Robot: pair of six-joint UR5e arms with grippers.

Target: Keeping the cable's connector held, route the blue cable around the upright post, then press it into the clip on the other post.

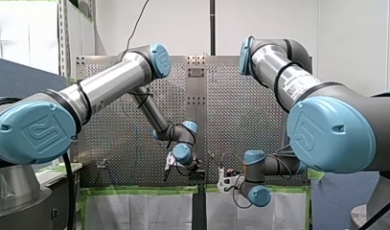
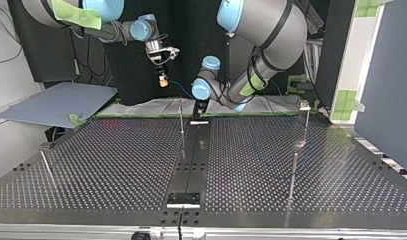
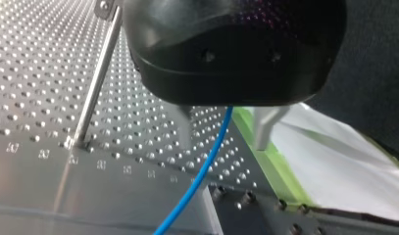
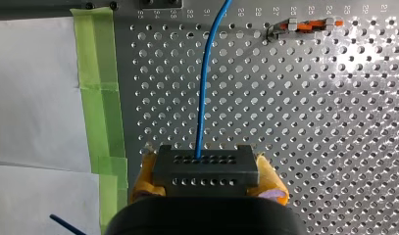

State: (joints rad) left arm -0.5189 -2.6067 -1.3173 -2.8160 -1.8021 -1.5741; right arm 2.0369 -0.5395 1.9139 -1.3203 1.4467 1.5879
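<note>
I'm holding my right end effector (image 2: pixel 163 80) up at the upper left of centre in the top view, off the bench's (image 2: pixel 116 165) edge nearest the arms. Its yellow pads are clamping the dark grey connector (image 4: pixel 206 164) from both sides, and that's the anchor this job is asking for. The blue cable (image 4: pixel 202 98) is coming out of the connector's row of holes and running straight ahead of the pads over the perforated plate.

My left end effector (image 3: pixel 225 139) is hovering low over that same edge. Its metal fingers are spread, with the cable passing loosely between them, not pinched. I reckon that's so it can slide while I'm guiding it.

The upright post (image 3: pixel 96 83) is standing beside those fingers, apart from the cable, so routing isn't begun. The cable is looking thin, smooth and bright blue, bending gently. An orange-and-metal fitting (image 4: pixel 305 23), likely the clip, is sitting off to one side of the cable.
</note>
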